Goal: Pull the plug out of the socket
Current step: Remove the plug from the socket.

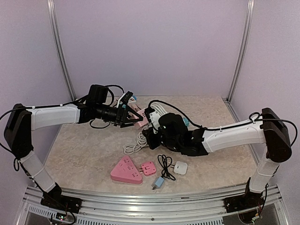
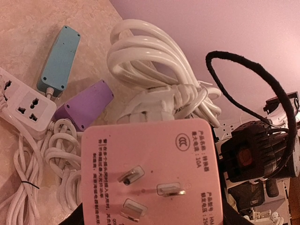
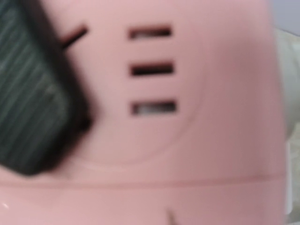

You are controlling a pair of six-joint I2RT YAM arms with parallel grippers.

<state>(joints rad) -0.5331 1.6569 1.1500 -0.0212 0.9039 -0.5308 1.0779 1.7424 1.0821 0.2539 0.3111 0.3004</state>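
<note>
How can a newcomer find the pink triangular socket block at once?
Look at the table edge nearest the arm bases. A short row of small things lies there, and the triangular block is its leftmost. It alone has three corners; the pink adapter beside it is smaller and square.

The marbled desk (image 1: 79, 154) under me carries a pink triangular power strip (image 1: 125, 170), a small pink adapter (image 1: 148, 168), a white charger (image 1: 181, 168), a black cable (image 1: 165, 165) and coiled white cords (image 1: 135, 143).
</note>
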